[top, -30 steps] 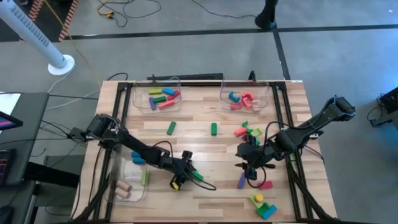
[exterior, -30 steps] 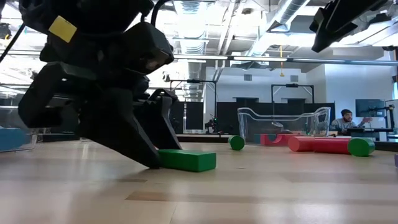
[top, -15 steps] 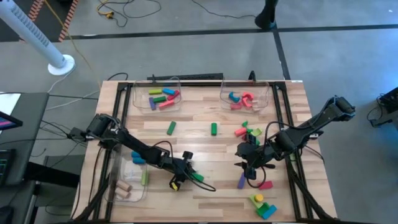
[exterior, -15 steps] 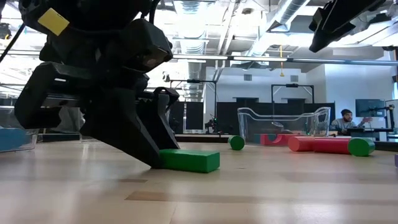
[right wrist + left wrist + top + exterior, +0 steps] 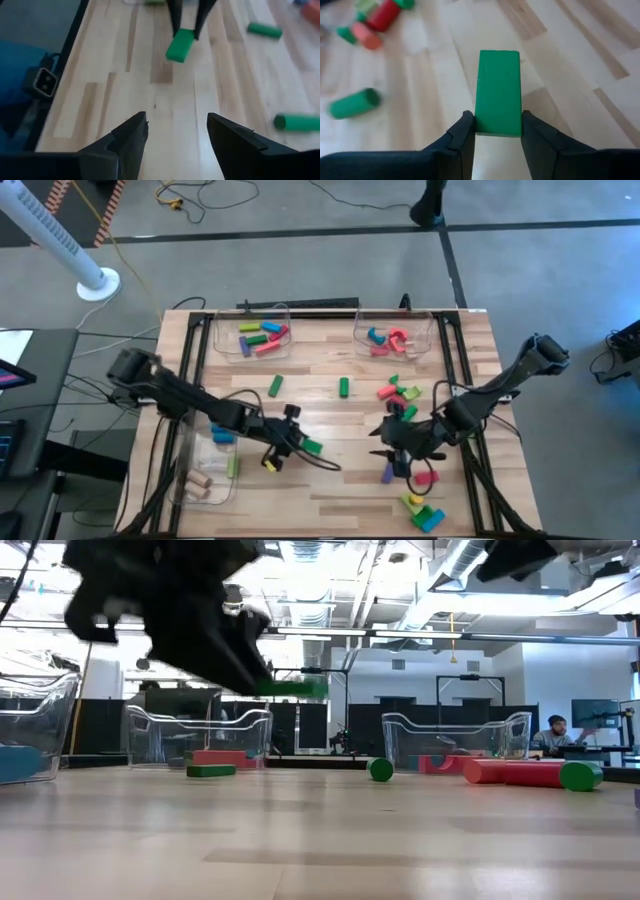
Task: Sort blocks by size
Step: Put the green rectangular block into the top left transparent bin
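Green block (image 5: pixel 498 92) sits clamped between the left gripper's (image 5: pixel 497 131) jaws, lifted off the table (image 5: pixel 560 60).

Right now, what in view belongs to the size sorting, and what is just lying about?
Job:
flat green rectangular block held in the left tool
loose coloured wooden blocks
clear plastic bins
open right tool

Lying about:
white fan pole
floor cables

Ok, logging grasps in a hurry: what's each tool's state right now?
Left tool: closed on the green block, lifted off the table.
Right tool: open, holding nothing.
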Robot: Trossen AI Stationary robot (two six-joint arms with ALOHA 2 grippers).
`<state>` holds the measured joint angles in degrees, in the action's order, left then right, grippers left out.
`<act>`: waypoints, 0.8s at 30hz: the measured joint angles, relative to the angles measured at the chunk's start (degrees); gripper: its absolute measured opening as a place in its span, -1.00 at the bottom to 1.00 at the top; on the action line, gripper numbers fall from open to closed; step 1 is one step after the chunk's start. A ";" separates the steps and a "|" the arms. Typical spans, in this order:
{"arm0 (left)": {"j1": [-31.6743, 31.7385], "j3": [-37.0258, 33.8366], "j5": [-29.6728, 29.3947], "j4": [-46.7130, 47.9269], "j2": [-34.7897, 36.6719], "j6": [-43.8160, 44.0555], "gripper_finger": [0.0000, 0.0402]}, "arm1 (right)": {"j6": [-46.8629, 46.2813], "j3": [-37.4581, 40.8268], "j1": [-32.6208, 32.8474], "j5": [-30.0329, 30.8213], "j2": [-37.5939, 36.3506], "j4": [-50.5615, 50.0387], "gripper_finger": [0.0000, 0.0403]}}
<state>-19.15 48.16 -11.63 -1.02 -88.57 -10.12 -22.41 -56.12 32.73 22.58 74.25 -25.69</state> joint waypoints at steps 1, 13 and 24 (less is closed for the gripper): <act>0.07 0.00 -0.41 1.53 1.77 -0.30 -0.39 | 1.89 0.00 0.06 0.46 0.89 1.57 0.19; 3.47 0.04 2.65 17.02 20.93 2.42 -0.38 | 32.08 0.00 -3.68 7.52 15.18 25.09 0.19; 6.64 0.04 14.74 17.07 23.69 5.26 -0.38 | 62.24 -0.12 -7.02 13.43 23.91 50.56 0.19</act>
<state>-12.51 48.21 3.11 16.05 -64.88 -4.86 39.83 -56.23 25.71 36.01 98.15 24.86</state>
